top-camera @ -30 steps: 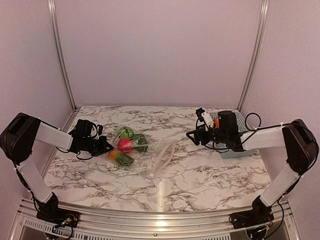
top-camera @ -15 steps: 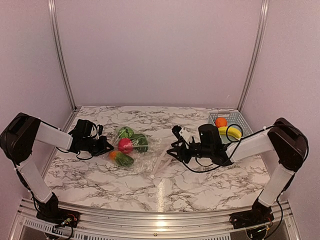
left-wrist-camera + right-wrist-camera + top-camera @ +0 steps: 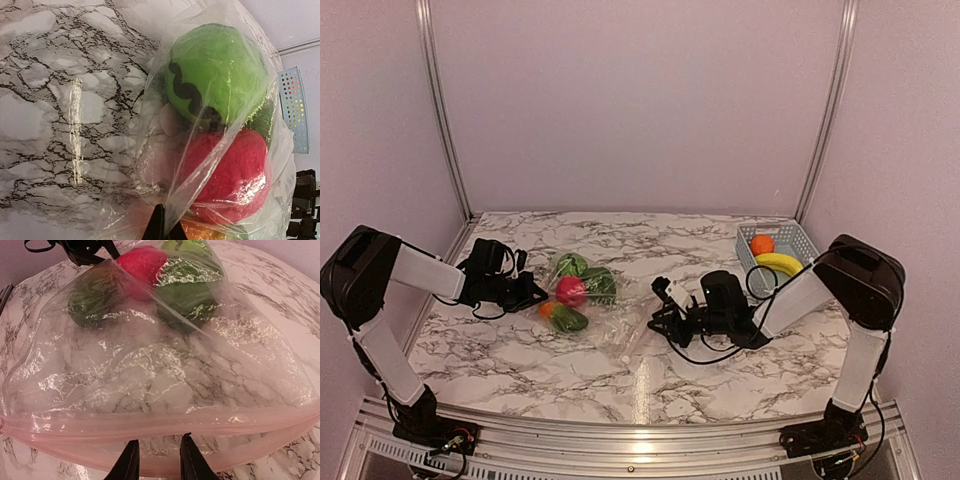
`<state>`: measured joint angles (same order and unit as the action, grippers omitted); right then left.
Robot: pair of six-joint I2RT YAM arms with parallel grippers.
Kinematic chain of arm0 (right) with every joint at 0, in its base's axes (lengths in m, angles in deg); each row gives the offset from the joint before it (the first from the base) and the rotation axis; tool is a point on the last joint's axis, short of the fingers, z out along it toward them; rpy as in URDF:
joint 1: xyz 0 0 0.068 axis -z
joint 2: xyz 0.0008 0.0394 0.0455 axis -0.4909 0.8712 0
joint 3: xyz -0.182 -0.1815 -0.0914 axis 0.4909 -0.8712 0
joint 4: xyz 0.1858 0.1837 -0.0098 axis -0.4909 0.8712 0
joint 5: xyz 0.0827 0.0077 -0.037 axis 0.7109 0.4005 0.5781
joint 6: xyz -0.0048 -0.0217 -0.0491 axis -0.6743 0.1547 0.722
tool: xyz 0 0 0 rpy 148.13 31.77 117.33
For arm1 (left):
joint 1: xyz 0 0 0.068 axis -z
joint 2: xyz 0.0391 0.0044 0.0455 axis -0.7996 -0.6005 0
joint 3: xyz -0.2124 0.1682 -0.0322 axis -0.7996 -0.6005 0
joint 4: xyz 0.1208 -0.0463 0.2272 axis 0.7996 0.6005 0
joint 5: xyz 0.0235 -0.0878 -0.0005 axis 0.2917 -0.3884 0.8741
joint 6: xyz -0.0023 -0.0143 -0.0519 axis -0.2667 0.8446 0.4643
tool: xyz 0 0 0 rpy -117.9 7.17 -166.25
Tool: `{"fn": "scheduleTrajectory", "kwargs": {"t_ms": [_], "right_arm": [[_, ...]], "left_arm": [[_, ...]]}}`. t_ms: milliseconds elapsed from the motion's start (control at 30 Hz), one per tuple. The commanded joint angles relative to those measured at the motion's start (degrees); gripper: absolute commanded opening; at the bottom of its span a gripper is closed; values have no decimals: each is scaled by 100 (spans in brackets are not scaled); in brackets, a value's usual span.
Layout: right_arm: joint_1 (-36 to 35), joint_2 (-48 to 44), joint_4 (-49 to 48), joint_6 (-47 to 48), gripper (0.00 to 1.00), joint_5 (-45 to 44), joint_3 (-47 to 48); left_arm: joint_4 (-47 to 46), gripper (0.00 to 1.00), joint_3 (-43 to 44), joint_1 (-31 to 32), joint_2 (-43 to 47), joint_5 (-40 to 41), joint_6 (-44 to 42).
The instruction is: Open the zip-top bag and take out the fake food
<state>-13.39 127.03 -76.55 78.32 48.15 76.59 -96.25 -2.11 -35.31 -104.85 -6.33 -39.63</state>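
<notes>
Just ahead of the right gripper (image 3: pixel 159 441), whose fingers stood narrowly parted on nothing, the zip-top bag (image 3: pixel 150 365) lay flat on the marble table (image 3: pixel 280 290). Its pink zip strip (image 3: pixel 150 427) ran crosswise to the fingertips. The fake food (image 3: pixel 165 285) sat bunched beyond the strip, at the end where the left gripper (image 3: pixel 161 222) was clenched on the bag's film. The right arm looked nearer the opening.
</notes>
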Motion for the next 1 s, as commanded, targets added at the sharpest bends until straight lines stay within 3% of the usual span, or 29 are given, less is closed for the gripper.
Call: {"fn": "scheduleTrajectory", "kwargs": {"t_ms": [0, 267, 733, 967], "right_arm": [[-242, 271, -430, -60, 27, -19, 272], [-342, 587, -1028, -242, 31, -264, 482], [-697, 1442, -715, -10, 32, 463, 1509], [-1000, 1622, -585, 32, 50, 434, 1788]], "left_arm": [[-85, 0, -1, -29, -86, -143, -92], [-100, 0, 10, -14, -111, -393, -194], [-211, 0, -14, 216, -176, -696, -225], [-361, 0, -93, 247, -244, -667, -73]]}}
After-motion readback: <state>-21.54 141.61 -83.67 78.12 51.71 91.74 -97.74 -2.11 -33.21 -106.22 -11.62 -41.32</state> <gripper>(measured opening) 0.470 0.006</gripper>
